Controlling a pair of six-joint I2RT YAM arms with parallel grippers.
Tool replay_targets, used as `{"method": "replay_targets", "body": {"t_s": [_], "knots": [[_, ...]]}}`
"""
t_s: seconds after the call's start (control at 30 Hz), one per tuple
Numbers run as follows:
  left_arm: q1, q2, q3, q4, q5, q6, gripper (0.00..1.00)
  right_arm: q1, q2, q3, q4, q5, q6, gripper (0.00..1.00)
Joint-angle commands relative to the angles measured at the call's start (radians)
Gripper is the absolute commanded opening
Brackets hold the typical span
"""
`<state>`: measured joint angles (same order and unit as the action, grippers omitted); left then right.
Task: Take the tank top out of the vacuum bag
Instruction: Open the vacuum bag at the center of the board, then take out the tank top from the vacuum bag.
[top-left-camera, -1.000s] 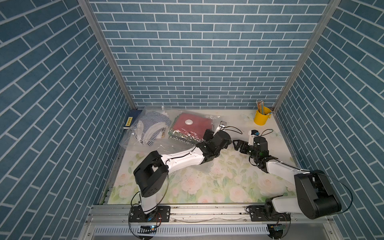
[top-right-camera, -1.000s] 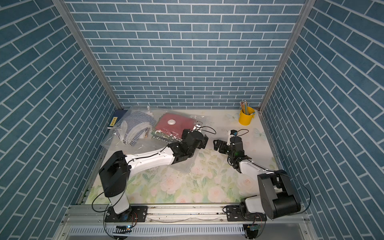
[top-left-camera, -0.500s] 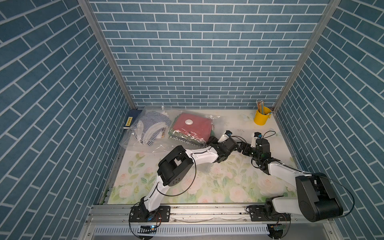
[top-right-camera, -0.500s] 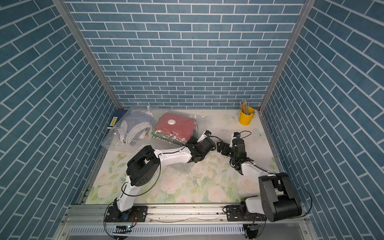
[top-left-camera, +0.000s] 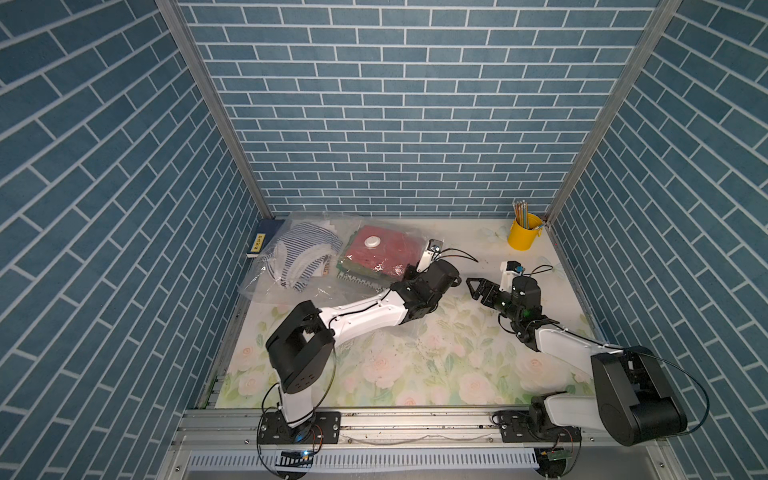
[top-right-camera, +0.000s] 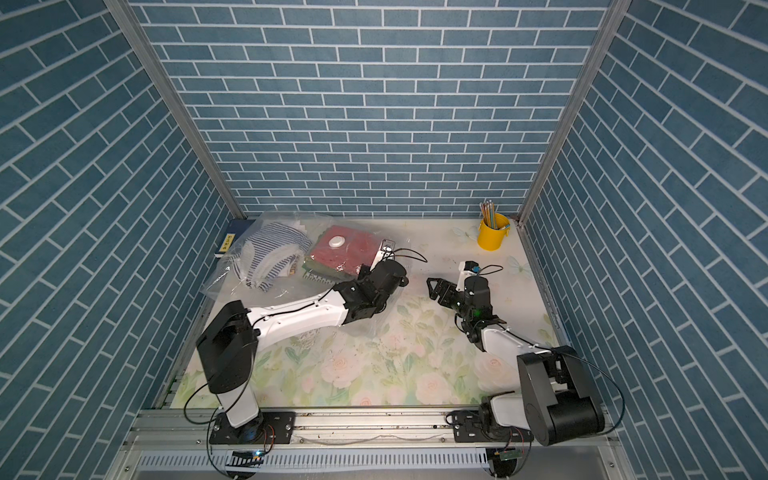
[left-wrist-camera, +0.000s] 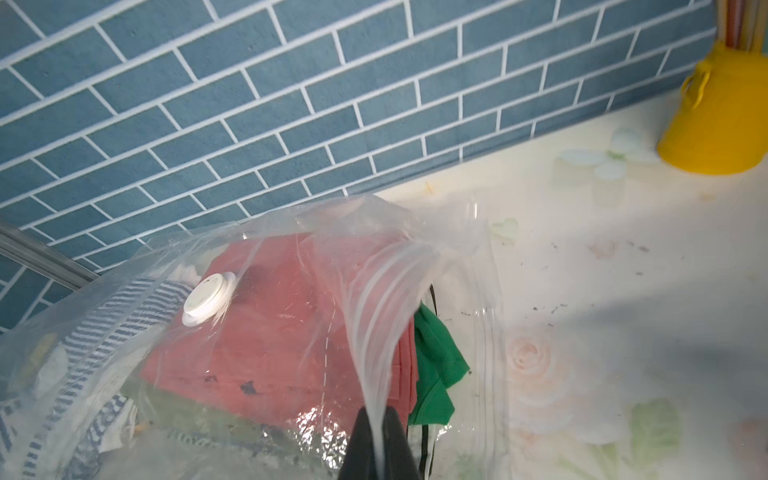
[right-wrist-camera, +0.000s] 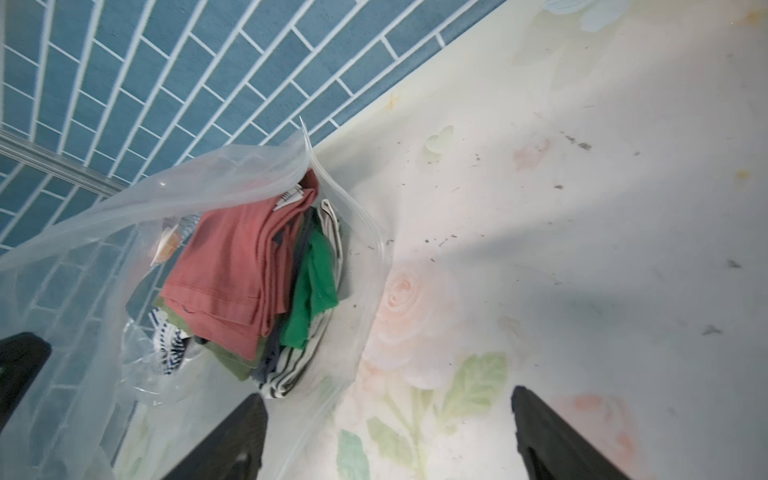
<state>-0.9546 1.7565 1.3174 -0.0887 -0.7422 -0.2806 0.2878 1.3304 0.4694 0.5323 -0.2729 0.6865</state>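
Note:
The clear vacuum bag lies at the back of the table with a white valve on top. Inside is a folded stack: red cloth, green cloth, and striped and olive pieces. I cannot tell which of them is the tank top. My left gripper is shut on the bag's upper film by the mouth, and the film is pulled up into a ridge. My right gripper is open, facing the bag's open mouth. The bag's edge runs past one of its fingers.
A blue-and-white striped garment lies in the left part of the vacuum bag. A blue book sits in the back left corner. A yellow cup of pencils stands at the back right. Brick walls close in three sides.
My left gripper has gone from open to shut on the bag's film, and its arm has swung back after reaching right. My right gripper has stayed open and close to the same spot.

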Motion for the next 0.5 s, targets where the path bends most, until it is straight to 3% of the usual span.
{"method": "replay_targets", "body": {"t_s": [0.0, 0.2, 0.47], "knots": [[0.011, -0.069, -0.045, 0.047, 0.053, -0.083, 0.00, 0.036, 0.044, 0.056, 0.103, -0.049, 0.071, 0.88], [0.020, -0.150, -0.128, 0.126, 0.107, -0.108, 0.00, 0.123, 0.207, 0.152, 0.255, -0.101, 0.179, 0.74], [0.074, -0.169, -0.185, 0.163, 0.207, -0.187, 0.00, 0.180, 0.401, 0.301, 0.271, -0.114, 0.207, 0.59]]}}
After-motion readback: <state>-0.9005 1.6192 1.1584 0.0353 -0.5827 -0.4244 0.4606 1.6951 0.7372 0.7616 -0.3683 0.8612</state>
